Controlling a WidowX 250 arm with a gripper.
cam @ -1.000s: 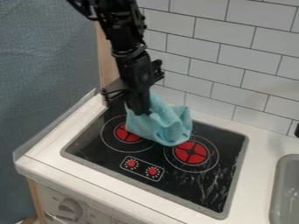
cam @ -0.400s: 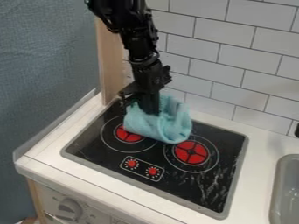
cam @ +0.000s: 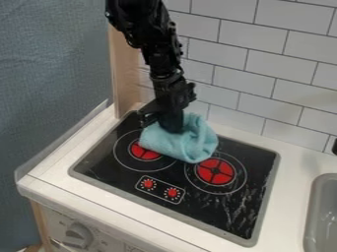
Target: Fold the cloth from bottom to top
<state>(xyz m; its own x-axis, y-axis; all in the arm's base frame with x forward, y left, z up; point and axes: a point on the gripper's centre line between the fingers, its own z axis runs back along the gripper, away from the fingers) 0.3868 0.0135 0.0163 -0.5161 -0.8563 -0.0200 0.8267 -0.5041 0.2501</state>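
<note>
Gripper (cam: pixel 172 129) has edged towards 3 o'clock, against blue cloth (cam: pixel 179 145) at 12 o'clock on stovetop (cam: pixel 209 212); can't tell if claw clamps. Cloth rounder, still bunched: fold likely unfinished.

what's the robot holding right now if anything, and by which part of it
That can't be told for sure: the tool meets the blue cloth at its upper part, toward the tiled wall, but whether it grips there isn't clear.
</note>
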